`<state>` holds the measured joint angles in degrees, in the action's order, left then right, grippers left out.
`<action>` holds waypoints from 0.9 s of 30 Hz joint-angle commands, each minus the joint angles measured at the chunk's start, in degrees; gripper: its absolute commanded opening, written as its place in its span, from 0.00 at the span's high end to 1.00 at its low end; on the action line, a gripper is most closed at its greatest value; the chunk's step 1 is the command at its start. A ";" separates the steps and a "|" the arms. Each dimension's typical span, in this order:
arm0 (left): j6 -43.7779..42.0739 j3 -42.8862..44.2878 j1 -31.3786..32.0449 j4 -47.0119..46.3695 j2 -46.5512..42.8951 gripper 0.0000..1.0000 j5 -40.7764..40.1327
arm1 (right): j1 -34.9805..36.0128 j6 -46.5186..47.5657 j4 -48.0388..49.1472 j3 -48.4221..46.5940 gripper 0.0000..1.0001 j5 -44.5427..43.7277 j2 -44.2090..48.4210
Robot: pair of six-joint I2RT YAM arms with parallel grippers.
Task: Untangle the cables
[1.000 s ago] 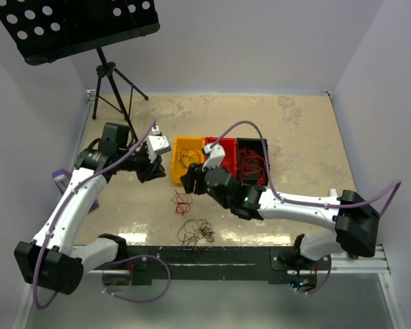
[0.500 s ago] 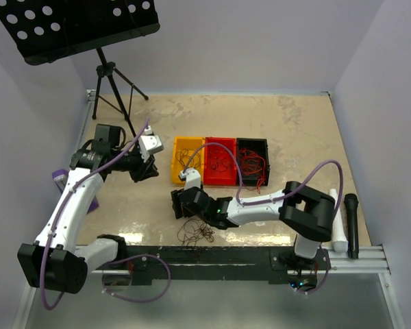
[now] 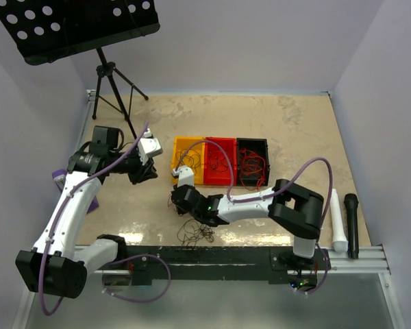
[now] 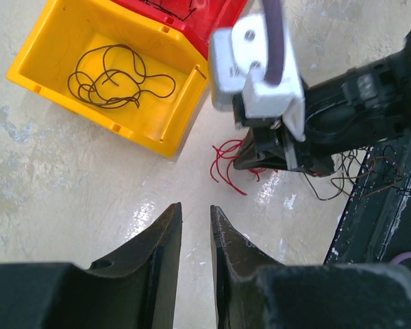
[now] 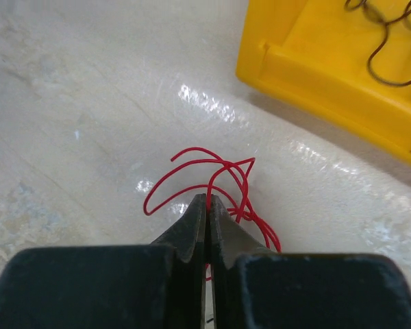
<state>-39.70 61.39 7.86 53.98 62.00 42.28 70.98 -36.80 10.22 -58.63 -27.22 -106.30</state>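
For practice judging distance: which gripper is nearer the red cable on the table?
Right. The right gripper is closed on the red cable; the left gripper hovers apart, off to the left.

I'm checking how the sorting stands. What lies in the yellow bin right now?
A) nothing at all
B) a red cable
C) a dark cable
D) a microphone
C: the left wrist view shows a dark cable, curly and looped, lying on the floor of the yellow bin, with no red wire in it.
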 commanded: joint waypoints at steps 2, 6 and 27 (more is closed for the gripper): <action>-2.66 2.69 -0.47 0.87 -1.44 0.72 2.37 | -0.23 3.65 -2.22 -4.29 1.00 -6.00 13.47; -3.27 2.95 -0.47 1.57 -1.62 0.73 3.50 | -0.75 4.80 -5.29 -5.70 1.00 -8.19 19.98; 3.84 1.20 1.19 -1.77 1.89 0.52 10.89 | -36.86 7.62 -12.24 4.75 1.00 -3.37 35.21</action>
<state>-38.72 62.41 7.92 53.84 61.98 49.56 39.27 -30.63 -2.26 -55.16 -34.79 -68.64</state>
